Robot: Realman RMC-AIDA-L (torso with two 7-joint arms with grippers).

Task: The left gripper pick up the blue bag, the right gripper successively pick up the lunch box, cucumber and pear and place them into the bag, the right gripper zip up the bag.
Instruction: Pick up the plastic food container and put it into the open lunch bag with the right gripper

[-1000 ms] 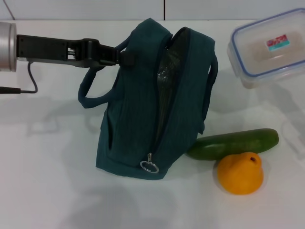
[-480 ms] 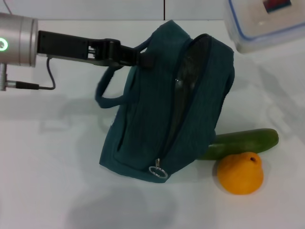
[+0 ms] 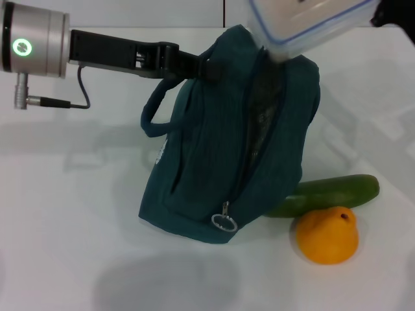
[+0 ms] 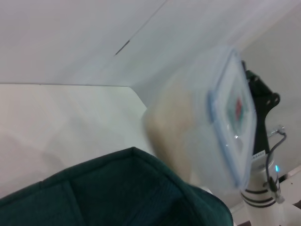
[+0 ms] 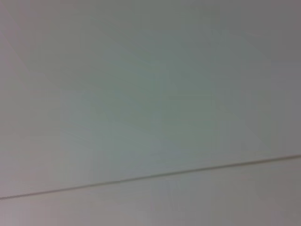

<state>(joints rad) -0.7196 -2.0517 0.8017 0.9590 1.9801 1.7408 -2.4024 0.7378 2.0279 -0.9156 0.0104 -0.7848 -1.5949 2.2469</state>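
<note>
The blue bag (image 3: 214,149) stands tilted on the white table, its foil-lined mouth (image 3: 262,110) open upward and its zipper ring (image 3: 224,222) low at the front. My left gripper (image 3: 202,67) reaches in from the left, shut on one of the bag's handles. The lunch box (image 3: 305,18) hangs tilted in the air just over the bag's open mouth, held by my right gripper (image 3: 391,13) at the top right edge. The left wrist view shows the lunch box (image 4: 211,127) above the bag's top (image 4: 117,193). The cucumber (image 3: 327,193) lies beside the bag's right foot, with the pear (image 3: 327,234) in front of it.
The white table (image 3: 71,220) stretches out to the left and front of the bag. A cable (image 3: 61,102) hangs from the left wrist. The right wrist view shows only a pale surface with one thin seam (image 5: 150,176).
The lunch box has travelled left from the far right to above the bag's mouth. My left arm has moved right, shifting the bag and tilting it slightly more to the right. Cucumber and pear have not moved.
</note>
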